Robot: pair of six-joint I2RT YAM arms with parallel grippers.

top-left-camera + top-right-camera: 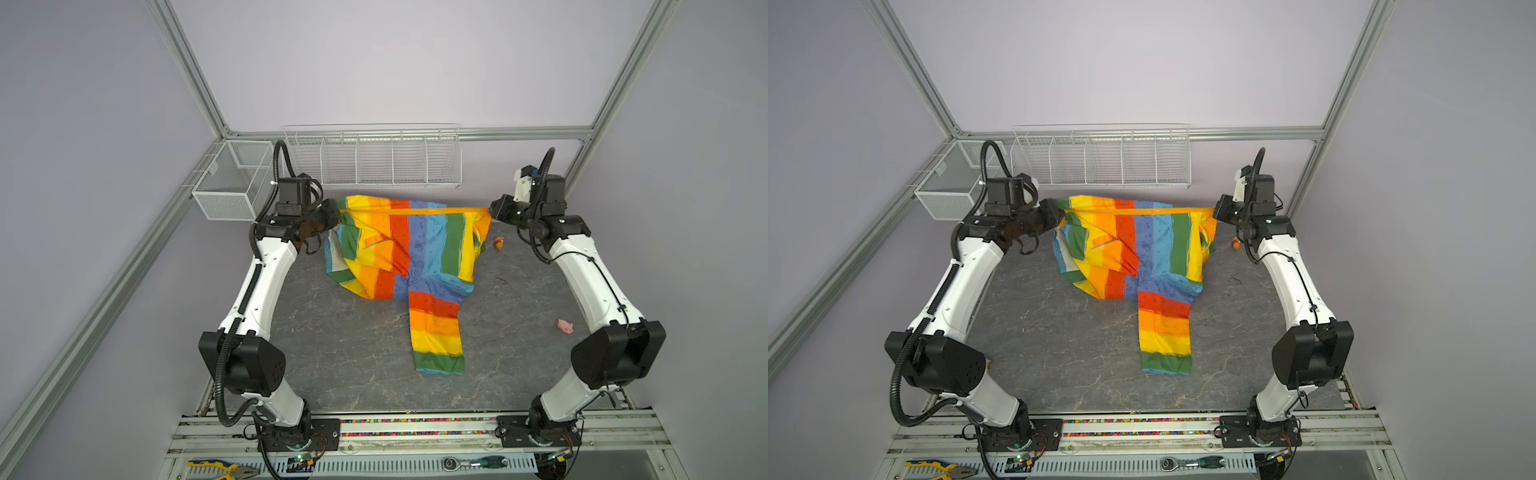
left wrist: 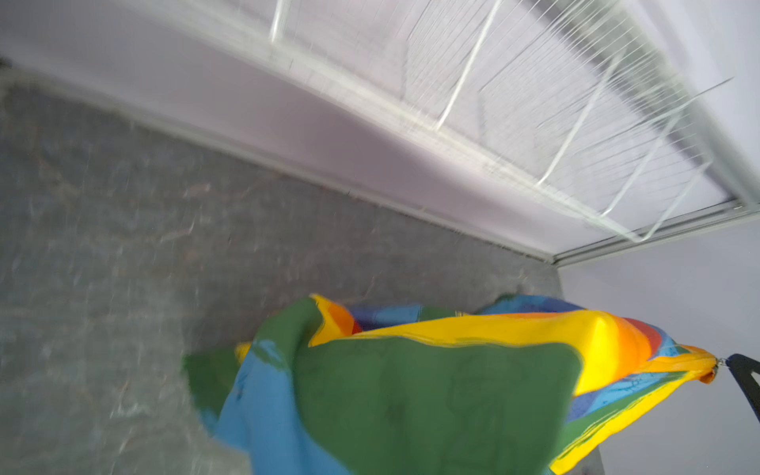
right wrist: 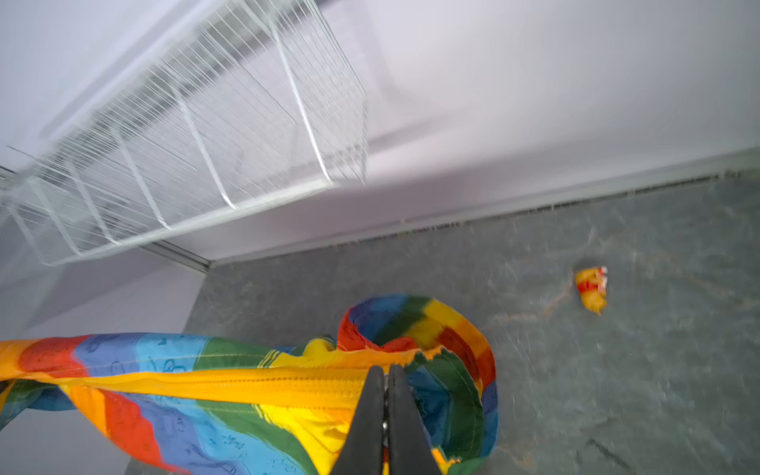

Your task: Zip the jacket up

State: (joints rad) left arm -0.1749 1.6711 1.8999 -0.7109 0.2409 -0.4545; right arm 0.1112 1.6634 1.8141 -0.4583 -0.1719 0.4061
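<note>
Rainbow-striped thin-fabric jacket (image 1: 415,257): stretching its orange-yellow zipper strip (image 1: 415,211) taut between left hand (image 1: 338,215) and right hand (image 3: 385,370), both clenching its ends; draping one sleeve (image 1: 436,332) onto grey marbled surface (image 1: 353,340).

Both arms: white shells (image 1: 272,282), black joint housings (image 1: 615,357) (ribbed black hose (image 1: 219,390) along the left, thin cable (image 1: 607,282) along the right); right tool (image 3: 386,370) black, wedge-shaped.

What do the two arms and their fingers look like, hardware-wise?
Both arms have white link shells, black joint housings and black base plates. The left arm carries a thick black corrugated conduit. The right arm has thin black cables clipped along it and a white mount at the wrist. The fingers of the right gripper are slim black tapered wedges.
</note>
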